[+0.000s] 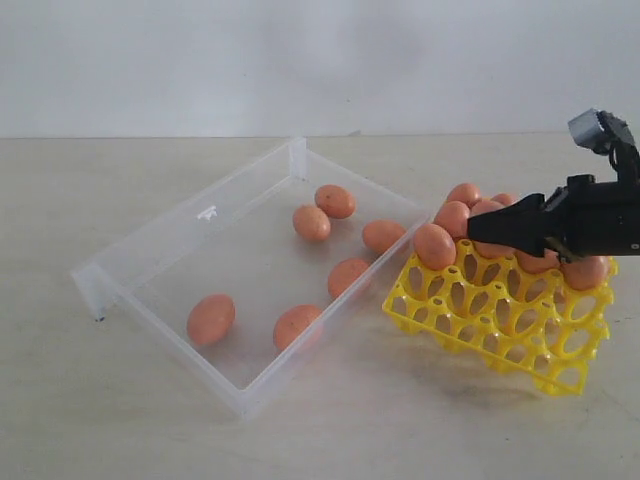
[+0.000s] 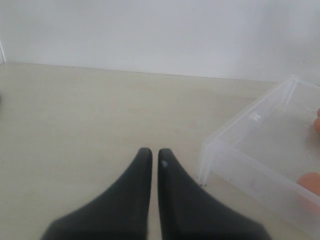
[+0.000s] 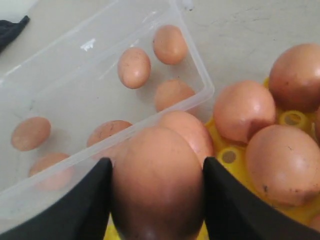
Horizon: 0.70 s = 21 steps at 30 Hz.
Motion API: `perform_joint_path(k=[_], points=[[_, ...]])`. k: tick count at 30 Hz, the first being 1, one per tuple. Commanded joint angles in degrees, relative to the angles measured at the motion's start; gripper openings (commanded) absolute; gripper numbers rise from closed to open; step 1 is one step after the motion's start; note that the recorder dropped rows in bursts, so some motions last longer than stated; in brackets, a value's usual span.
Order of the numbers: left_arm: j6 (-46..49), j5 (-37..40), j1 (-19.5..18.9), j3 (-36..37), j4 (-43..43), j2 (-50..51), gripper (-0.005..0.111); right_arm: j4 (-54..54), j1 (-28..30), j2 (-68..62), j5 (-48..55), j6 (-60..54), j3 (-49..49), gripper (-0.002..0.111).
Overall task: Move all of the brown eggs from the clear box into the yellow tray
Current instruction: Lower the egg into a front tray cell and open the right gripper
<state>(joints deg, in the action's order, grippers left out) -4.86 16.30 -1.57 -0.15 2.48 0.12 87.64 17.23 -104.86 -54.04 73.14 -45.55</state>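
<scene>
Right gripper (image 1: 478,232) is over the back rows of the tray (image 1: 500,322), pinched on an egg (image 3: 157,185). The egg is smooth, matte orange-brown with a few dark specks (it fills the lower middle of the wrist view). The tray's a bright yellow open lattice of cups, just beside the box (image 1: 250,270), with several eggs (image 1: 434,245) already sitting in its back cells. The box is clear plastic with low walls, and six more lie loose on its floor. Left gripper (image 2: 154,152) hangs over the table (image 1: 100,420) near a box corner, fingers all but touching, gripping nothing.
</scene>
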Motion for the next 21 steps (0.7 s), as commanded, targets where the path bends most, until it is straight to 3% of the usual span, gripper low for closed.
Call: perform_joint_path(k=[1,5,13,21], points=[[0.13,-0.37,0.12,0.15,-0.16,-0.12,0.004,-1.51,0.23,0.21,1.43,-3.79,-0.26,0.0],[0.13,-0.37,0.12,0.15,-0.16,-0.12,0.004,-3.95,-1.6,0.21,2.92,-7.16,-0.26,0.001],[0.13,-0.37,0.12,0.15,-0.16,-0.12,0.004,-5.82,-5.45,0.21,12.55,-13.34,-0.26,0.015],[0.13,-0.37,0.12,0.15,-0.16,-0.12,0.004,-6.89,-5.47,0.21,11.4,-12.87,-0.26,0.015]])
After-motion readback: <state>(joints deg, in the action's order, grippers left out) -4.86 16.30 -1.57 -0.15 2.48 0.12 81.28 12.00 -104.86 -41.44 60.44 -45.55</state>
